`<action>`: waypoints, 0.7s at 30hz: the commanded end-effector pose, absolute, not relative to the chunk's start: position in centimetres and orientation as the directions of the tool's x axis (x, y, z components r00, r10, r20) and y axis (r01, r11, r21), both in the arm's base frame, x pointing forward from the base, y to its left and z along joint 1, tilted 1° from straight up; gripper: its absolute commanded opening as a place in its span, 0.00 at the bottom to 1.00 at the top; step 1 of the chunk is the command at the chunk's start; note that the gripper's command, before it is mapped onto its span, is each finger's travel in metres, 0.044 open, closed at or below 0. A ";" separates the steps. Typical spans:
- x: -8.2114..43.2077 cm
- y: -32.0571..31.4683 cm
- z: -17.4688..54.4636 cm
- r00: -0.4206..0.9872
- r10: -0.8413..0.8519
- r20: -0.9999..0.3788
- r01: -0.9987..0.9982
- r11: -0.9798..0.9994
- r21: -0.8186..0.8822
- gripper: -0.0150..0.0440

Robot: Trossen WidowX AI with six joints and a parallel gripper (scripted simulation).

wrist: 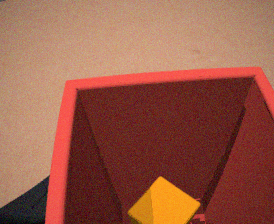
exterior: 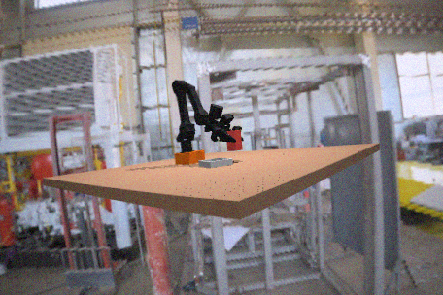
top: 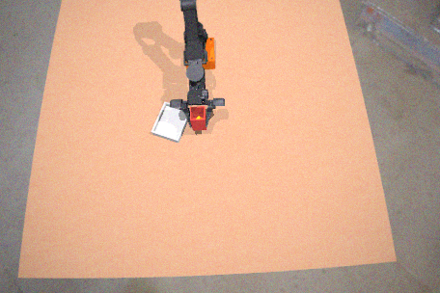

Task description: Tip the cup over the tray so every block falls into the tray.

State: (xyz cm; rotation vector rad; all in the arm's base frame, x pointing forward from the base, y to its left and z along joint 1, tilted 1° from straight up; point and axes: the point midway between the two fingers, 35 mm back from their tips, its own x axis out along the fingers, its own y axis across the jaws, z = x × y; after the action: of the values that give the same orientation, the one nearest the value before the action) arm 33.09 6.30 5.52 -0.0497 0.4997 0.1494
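The black hand [top: 198,110] [exterior: 232,137] has the red cup [top: 198,119] [exterior: 234,140] [wrist: 163,78] pinched tight, up above the table [top: 207,204] [exterior: 194,183] [wrist: 138,40]. The cup's mouth is up, and I can see a yellow block [wrist: 163,202] down inside. The white tray [top: 170,122] [exterior: 216,163] lies flat on the table, near the cup when I look from the top. The cup is not over it.

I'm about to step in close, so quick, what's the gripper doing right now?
Gripper: closed on the red cup, holding it above the table.
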 end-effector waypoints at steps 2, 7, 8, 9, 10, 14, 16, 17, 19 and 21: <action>34.1 3.6 6.1 0.880 0.067 -0.470 -0.084 0.996 -0.015 0.25; 34.5 1.2 6.3 0.883 0.007 -0.469 -0.017 1.000 -0.017 0.25; 34.6 0.7 6.3 0.883 -0.005 -0.469 -0.003 1.000 -0.017 0.25; 34.6 0.2 6.3 0.883 -0.017 -0.469 0.010 1.000 -0.017 0.25; 34.7 -0.3 6.4 0.883 -0.029 -0.468 0.024 1.000 -0.018 0.25; 34.8 -2.3 6.5 0.881 -0.078 -0.467 0.078 0.997 -0.019 0.25; 34.8 -3.3 6.6 0.878 -0.102 -0.467 0.105 0.994 -0.020 0.25; 34.8 -3.9 6.7 0.877 -0.114 -0.467 0.118 0.993 -0.020 0.25; 34.8 -4.8 6.7 0.874 -0.135 -0.466 0.142 0.990 -0.020 0.25; 34.8 -5.4 6.8 0.872 -0.150 -0.466 0.159 0.987 -0.021 0.25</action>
State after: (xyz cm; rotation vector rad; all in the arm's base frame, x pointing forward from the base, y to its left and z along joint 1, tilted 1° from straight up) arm 34.55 -3.91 6.35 0.0146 0.4948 -0.1283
